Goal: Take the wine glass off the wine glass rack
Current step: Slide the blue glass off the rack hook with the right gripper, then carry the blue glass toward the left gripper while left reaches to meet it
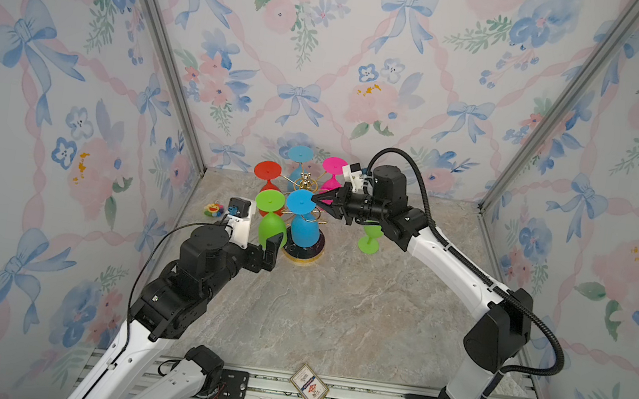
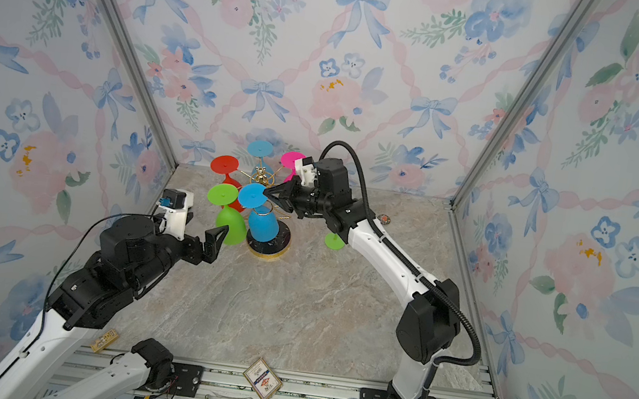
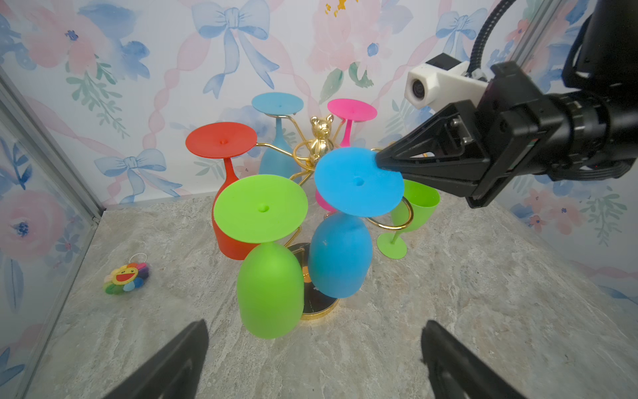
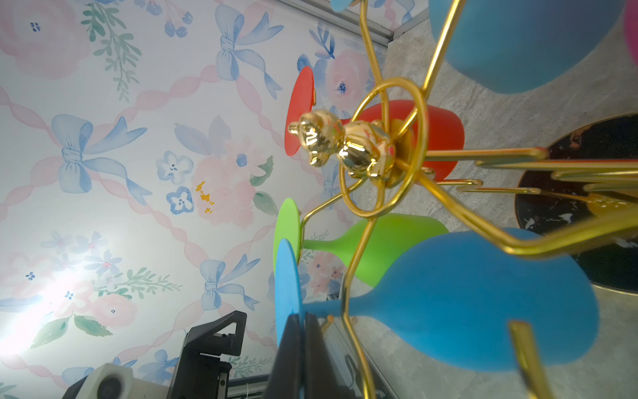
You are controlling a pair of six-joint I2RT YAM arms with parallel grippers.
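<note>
**Right pincer (image 3: 379,161) clamped on blue wine glass (image 3: 359,181) foot**

I have the disc's edge pinched. The glass hangs bowl-down on the wine glass rack (image 3: 319,138), stem in its gold loop. My left pincer (image 3: 314,331) hovers spread wide nearby. I reckon a crooked pull snags the stem and tips the rack.

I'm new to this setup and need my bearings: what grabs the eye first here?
A gold wine glass rack stands toward the table's back, hung with upside-down glasses in red, green, blue and pink. The right end effector is shut on the foot of the near blue wine glass; the left end effector hovers open by the hanging green glass.
</note>
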